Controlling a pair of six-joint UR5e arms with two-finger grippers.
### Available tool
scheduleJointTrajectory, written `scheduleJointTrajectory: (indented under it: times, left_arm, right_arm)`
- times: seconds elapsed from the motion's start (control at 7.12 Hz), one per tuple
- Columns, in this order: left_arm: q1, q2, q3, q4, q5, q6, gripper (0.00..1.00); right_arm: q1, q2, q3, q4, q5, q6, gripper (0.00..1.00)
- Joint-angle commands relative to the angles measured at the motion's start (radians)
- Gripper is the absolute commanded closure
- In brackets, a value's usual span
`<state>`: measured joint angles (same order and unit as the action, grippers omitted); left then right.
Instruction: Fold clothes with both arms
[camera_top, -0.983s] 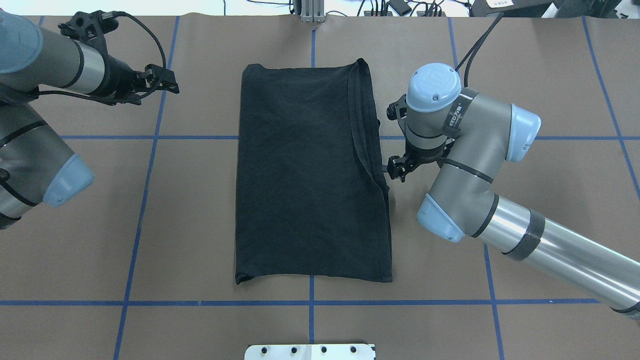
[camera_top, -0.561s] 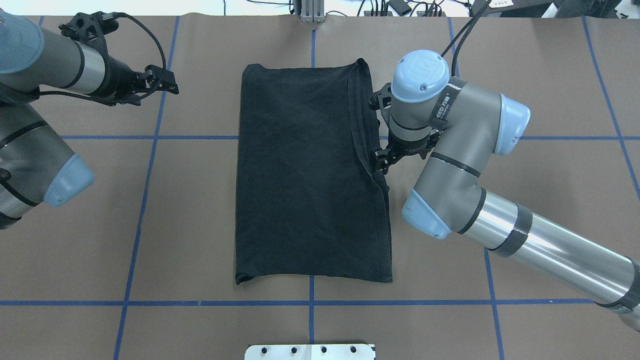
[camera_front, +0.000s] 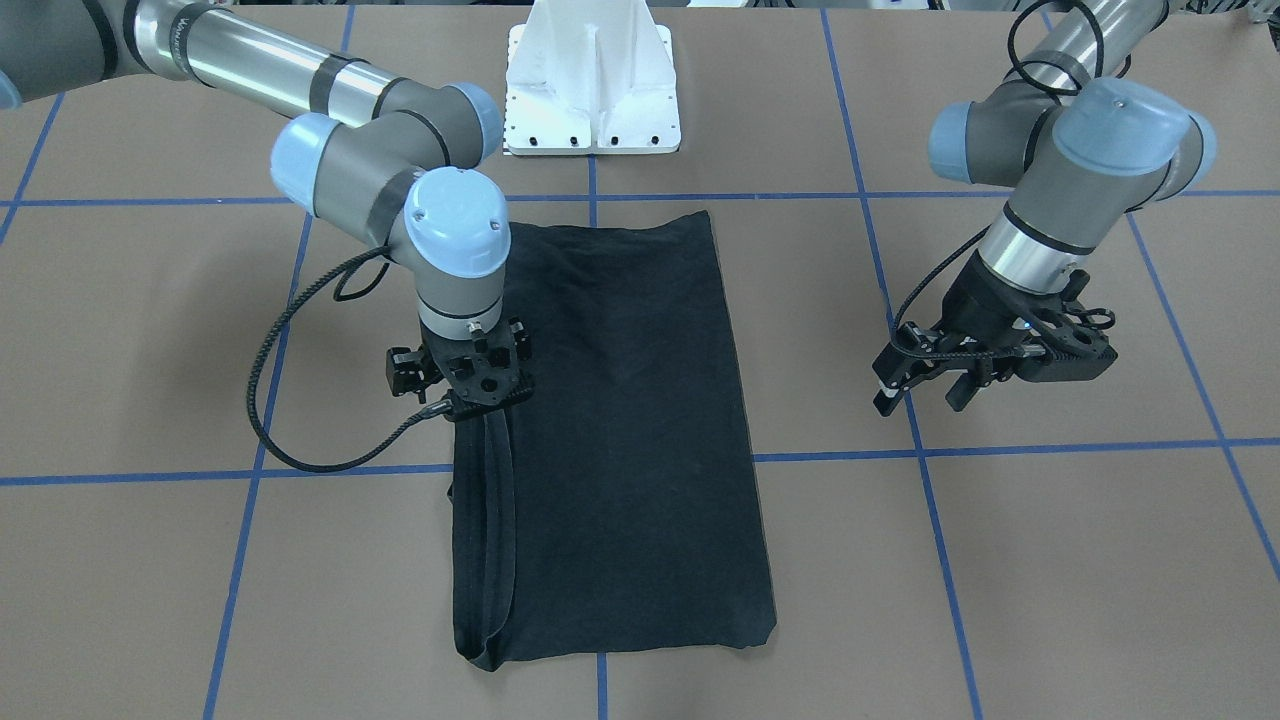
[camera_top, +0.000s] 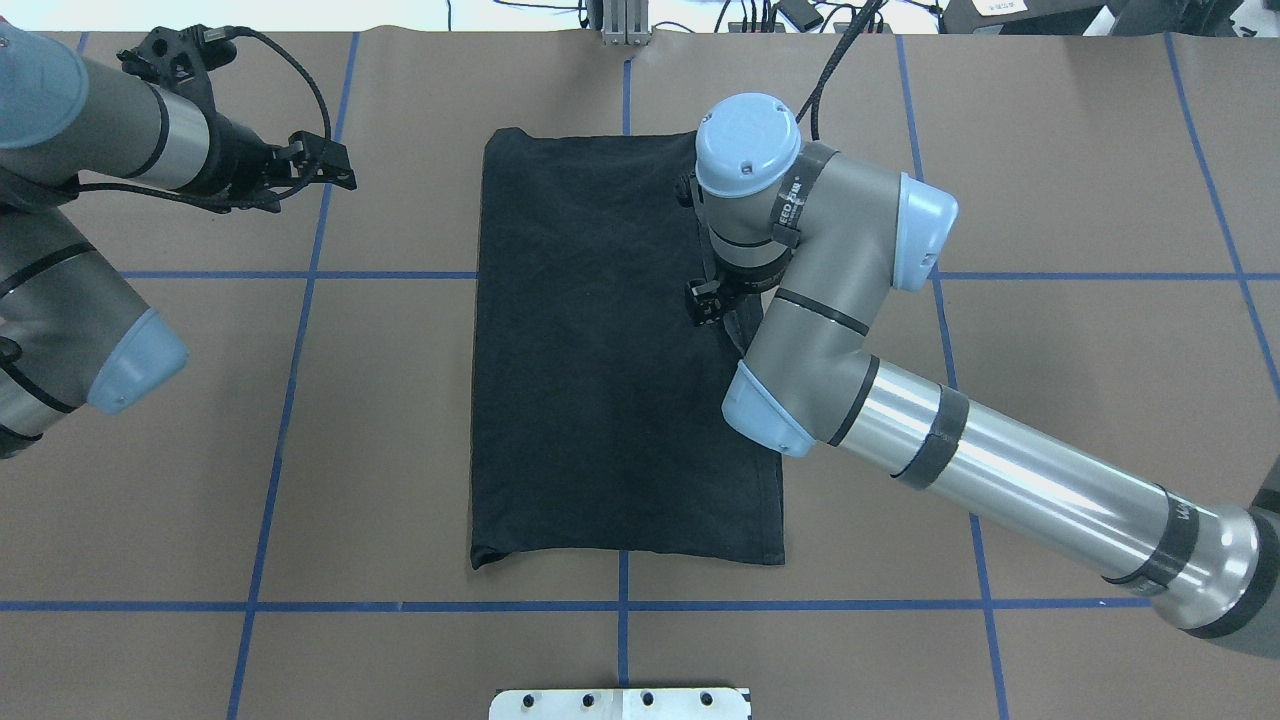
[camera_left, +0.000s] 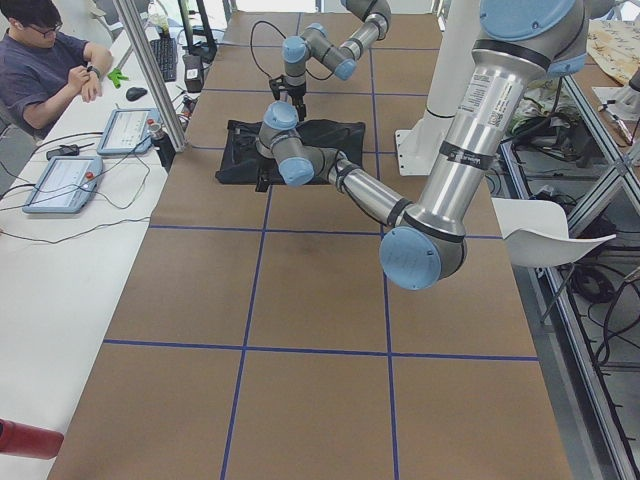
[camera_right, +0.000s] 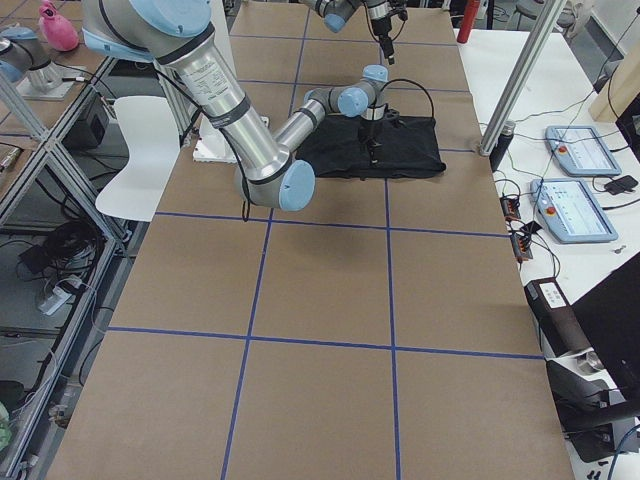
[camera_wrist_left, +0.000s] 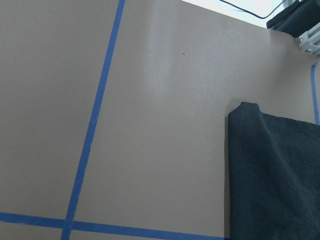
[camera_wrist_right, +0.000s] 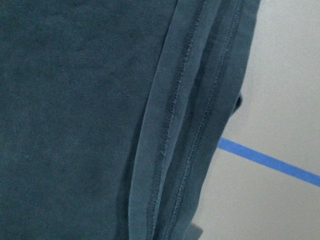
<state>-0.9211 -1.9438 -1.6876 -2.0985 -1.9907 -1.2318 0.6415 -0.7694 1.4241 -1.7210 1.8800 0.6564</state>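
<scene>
The black T-shirt (camera_top: 590, 370) lies flat on the brown table, folded into a long rectangle with its plain side up and no logo showing. Its layered hems run along the edge on my right (camera_wrist_right: 175, 125). My right gripper (camera_front: 478, 405) points down over that hemmed edge, about halfway along the shirt (camera_front: 620, 420). Its fingers partly merge with the black cloth, but they are open. My left gripper (camera_front: 918, 398) is open and empty, above bare table to the left of the shirt's far corner (camera_wrist_left: 245, 107).
The white base plate (camera_front: 592, 90) stands at the table's near edge behind the shirt. Blue tape lines (camera_top: 290, 400) cross the table. An operator (camera_left: 45, 60) sits at a side bench with control tablets (camera_left: 65, 180).
My right arm has swung left, from beside the shirt's right edge to over that edge. The left arm and the shirt have not moved.
</scene>
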Motion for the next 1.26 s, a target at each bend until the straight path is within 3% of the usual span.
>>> scheduleJointTrajectory:
  times: [0.0,0.84,1.12]
  left_arm:
    - [-0.001,0.0,-0.001,0.002,0.0,0.0,0.0]
    - [0.001,-0.007,-0.003,0.002,0.0,-0.002,0.0]
    - [0.001,-0.015,0.0,0.002,0.0,-0.003,0.0]
  right_arm:
    - [-0.02,0.03,-0.112,0.091,-0.021,0.009,0.0]
    - [0.032,-0.024,-0.111,0.084,-0.001,-0.032,0.0]
    - [0.094,-0.092,-0.076,0.081,0.065,-0.098,0.0]
